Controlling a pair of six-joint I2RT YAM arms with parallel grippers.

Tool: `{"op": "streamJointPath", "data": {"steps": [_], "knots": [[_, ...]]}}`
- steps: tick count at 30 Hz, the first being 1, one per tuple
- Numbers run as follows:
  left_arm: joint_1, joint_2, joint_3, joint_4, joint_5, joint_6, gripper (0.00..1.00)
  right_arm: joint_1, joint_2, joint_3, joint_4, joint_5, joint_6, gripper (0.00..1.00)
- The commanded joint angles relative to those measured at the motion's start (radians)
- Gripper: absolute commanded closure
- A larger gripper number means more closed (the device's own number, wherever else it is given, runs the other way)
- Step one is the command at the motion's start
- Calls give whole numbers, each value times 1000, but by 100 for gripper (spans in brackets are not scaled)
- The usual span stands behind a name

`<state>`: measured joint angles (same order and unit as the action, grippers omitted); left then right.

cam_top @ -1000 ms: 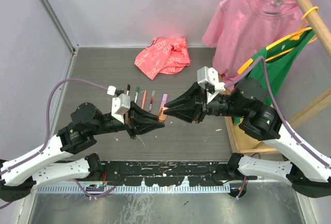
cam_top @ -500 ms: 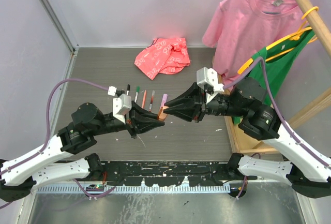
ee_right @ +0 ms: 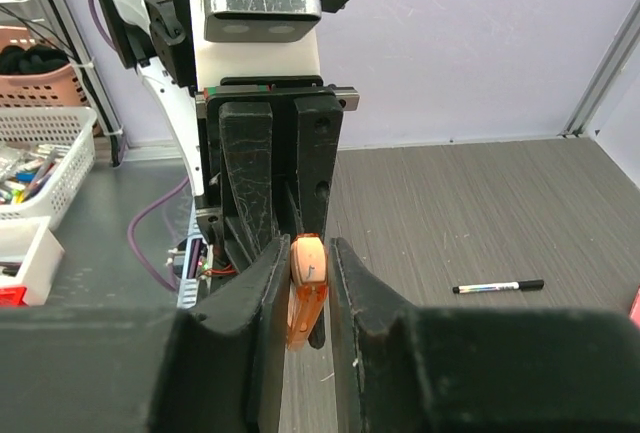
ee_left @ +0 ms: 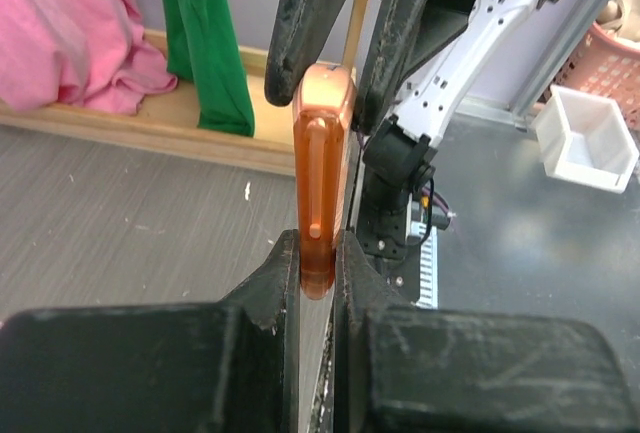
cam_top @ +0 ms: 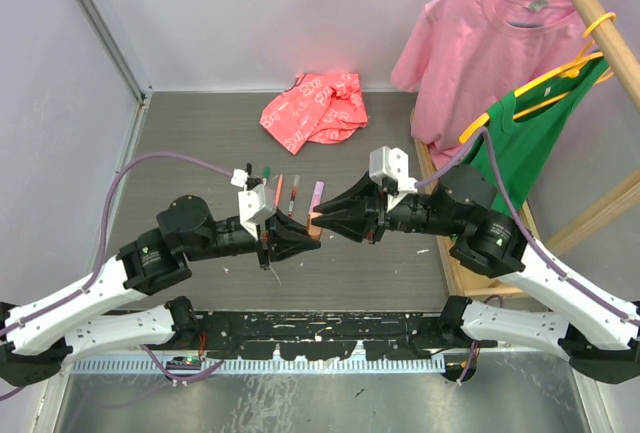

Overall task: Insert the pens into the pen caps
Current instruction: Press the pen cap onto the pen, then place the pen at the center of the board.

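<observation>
Both arms meet tip to tip over the middle of the worktop, nearer its front edge than its back. The left gripper (cam_top: pixel 308 238) is closed on the lower end of the short orange pen (ee_left: pixel 322 168); in the left wrist view its jaws pinch the barrel from both sides. The right gripper (cam_top: pixel 318 218) sits over the opposite end of the same item, its jaws flanking the orange cap (ee_right: pixel 305 288) with the clip. Contact can be confirmed from the right wrist view, so it is gripping the cap. The seam between pen and cap is not resolvable.

On the worktop behind the grippers, toward the back edge, lies a row of pens: a black-tipped white marker (cam_top: pixel 248 170), a green-tipped marker (cam_top: pixel 266 175), the salmon-orange pen (cam_top: pixel 278 190), the dark red pen (cam_top: pixel 294 194) and the pink highlighter (cam_top: pixel 317 195). They lie apart from one another, roughly parallel. The left arm's wrist camera overlaps the near ends of the two markers.

The red patterned cloth (cam_top: pixel 315 106) is bunched near the back edge, well apart from the pens. Along the right edge stands a wooden rack (cam_top: pixel 470 273) carrying a pink T-shirt (cam_top: pixel 480 48) and a green garment (cam_top: pixel 530 143); the right arm's elbow sits just beside them. Small white scraps (cam_top: pixel 424 251) lie near the right side.
</observation>
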<state>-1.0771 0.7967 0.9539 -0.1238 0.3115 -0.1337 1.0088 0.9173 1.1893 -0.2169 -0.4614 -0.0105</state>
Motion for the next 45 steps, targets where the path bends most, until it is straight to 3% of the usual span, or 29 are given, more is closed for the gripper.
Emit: {"op": "streamJointPath", "data": {"steps": [1, 9, 15, 20, 23, 26, 34, 39, 45], "knots": [[5, -16, 124, 313, -97, 17, 100, 59, 44, -143, -227, -33, 30, 100], [4, -31, 130, 299, -107, 23, 100, 67, 2, -155, -232, 12, 56, 100], [5, -23, 141, 191, -75, 28, 100, 67, 17, 13, -206, 91, 54, 100], [5, -28, 117, 51, -80, 29, 100, 67, 42, 168, -108, 104, 24, 62], [5, -60, 65, 25, -93, 13, 100, 67, 60, 246, -55, 101, 21, 51], [4, -104, 19, -9, -118, 0, 100, 67, 63, 276, -34, 131, 18, 48], [5, -239, -70, -121, -251, -90, 100, 67, -50, 65, -10, 404, 129, 44], [5, -308, -90, -208, -313, -164, 100, 67, -113, -110, 17, 546, 280, 40], [4, -317, -74, -356, -450, -241, 100, 67, -141, -210, -3, 727, 488, 34]]}}
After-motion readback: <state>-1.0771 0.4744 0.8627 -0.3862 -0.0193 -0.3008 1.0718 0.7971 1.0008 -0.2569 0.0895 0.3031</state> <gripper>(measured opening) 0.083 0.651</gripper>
